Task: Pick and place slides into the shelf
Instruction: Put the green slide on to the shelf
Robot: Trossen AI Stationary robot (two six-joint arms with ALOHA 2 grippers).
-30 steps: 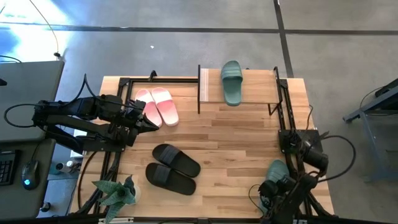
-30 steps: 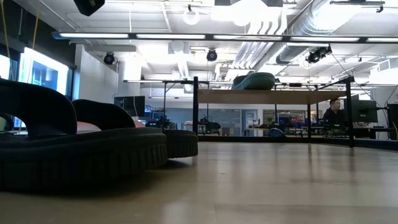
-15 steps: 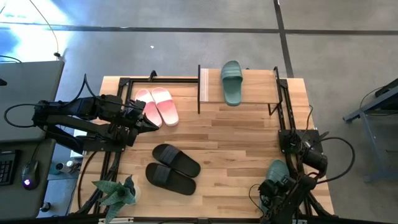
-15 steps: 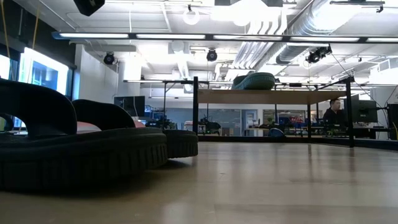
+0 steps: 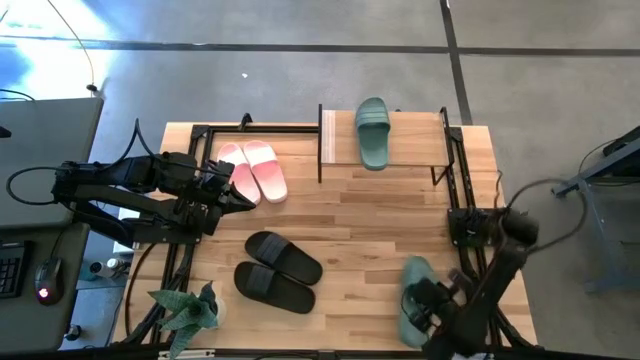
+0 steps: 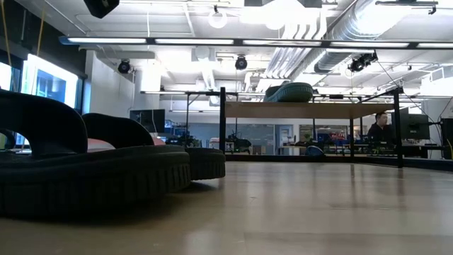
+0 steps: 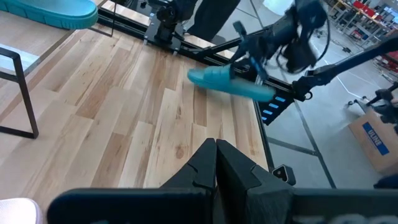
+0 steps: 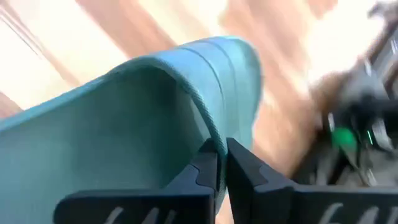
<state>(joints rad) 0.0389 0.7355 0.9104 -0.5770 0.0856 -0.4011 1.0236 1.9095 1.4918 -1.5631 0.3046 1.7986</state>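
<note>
One sage green slide (image 5: pixel 372 132) sits on the shelf (image 5: pixel 420 135) top board; its mate (image 5: pixel 416 297) is in the right tool (image 5: pixel 432 305), near the bench (image 5: pixel 380 220) front-right corner. In the right wrist view the fingers are clamped on the strap edge (image 8: pixel 205 118). In the left wrist view that slide (image 7: pixel 230 82) looks lifted off the wood, tilted. Left tool (image 5: pixel 243 203) is clenched, empty, waiting beside the pink-white pair (image 5: pixel 254 170). Black pair (image 5: pixel 280 271) lies front-centre on the bench, untouched.

Risks, my judgement:
- Grip is a thin pinch on the strap edge only; slide could swing or slip out during transfer.
- A hanging sole may clip a shelf upright or the board edge on approach.
- Could nudge the slide already on the shelf if set down too close.
</note>
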